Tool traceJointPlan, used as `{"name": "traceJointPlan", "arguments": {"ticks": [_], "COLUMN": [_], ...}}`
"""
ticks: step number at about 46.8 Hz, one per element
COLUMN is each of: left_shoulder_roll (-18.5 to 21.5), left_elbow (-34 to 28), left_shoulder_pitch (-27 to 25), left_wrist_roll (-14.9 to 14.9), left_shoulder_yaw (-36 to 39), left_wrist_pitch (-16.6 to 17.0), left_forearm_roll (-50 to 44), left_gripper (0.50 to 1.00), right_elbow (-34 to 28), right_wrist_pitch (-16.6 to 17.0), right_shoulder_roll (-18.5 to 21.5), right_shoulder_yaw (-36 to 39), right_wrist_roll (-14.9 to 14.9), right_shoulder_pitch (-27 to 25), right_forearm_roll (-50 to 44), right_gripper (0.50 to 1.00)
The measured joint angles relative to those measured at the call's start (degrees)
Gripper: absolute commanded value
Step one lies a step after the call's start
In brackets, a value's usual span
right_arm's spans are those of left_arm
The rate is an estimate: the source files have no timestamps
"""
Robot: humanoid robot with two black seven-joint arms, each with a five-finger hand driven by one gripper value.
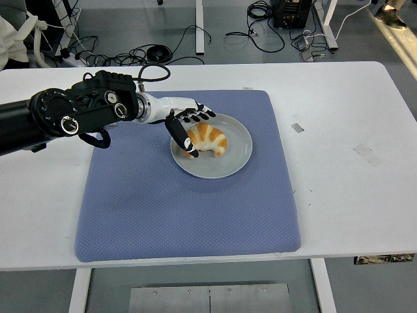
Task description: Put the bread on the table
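— Bread (207, 139), a croissant: where is it sitting?

— It is lying on the grey plate (234, 163), toward the plate's left half, and the plate is resting on the blue mat (163, 208) that is covering the middle of the white table (345, 182).

— What is reaching the plate from the left?

— The left hand (186, 128) is coming in over the mat's upper left part. Its fingers (199, 115) are fanning out over the plate's back left rim, behind the croissant, while the thumb is pointing down beside the croissant's left end. Nothing is actually pinching the bread.

— And right of the plate?

— Two small pieces of tape (297, 127) are sticking to the bare table.
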Motion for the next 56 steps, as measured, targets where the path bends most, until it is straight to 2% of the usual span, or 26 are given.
{"name": "traceJointPlan", "arguments": {"ticks": [11, 18, 45, 49, 53, 56], "left_shoulder_roll": [-0.27, -0.31, -0.95, -1.28, -1.29, -1.29], "left_elbow": [-0.09, -0.10, -0.14, -0.19, -0.29, -0.50], "left_shoulder_pitch": [0.00, 0.02, -0.08, -0.34, -0.51, -0.60], "left_wrist_roll": [0.00, -0.02, -0.10, -0.10, -0.09, -0.05], "left_shoulder_yaw": [0.44, 0.39, 1.72, 1.91, 2.16, 2.20], "left_wrist_pitch": [0.93, 1.02, 2.14, 2.18, 2.16, 2.13], "left_forearm_roll": [0.49, 0.96, 1.06, 1.39, 2.39, 2.76], "left_gripper": [0.821, 0.771, 0.736, 0.678, 0.571, 0.546], "right_elbow": [0.00, 0.00, 0.00, 0.00, 0.00, 0.00], "right_wrist_pitch": [0.00, -0.02, 0.01, 0.02, 0.02, 0.01], "right_shoulder_roll": [0.00, 0.00, 0.00, 0.00, 0.00, 0.00], "right_shoulder_yaw": [0.00, 0.00, 0.00, 0.00, 0.00, 0.00], "right_wrist_roll": [0.00, 0.00, 0.00, -0.01, 0.00, 0.00], "right_shoulder_pitch": [0.00, 0.00, 0.00, -0.01, -0.01, 0.00], "right_forearm_roll": [0.00, 0.00, 0.00, 0.00, 0.00, 0.00], "right_gripper": [1.000, 1.000, 1.000, 1.000, 1.000, 1.000]}}
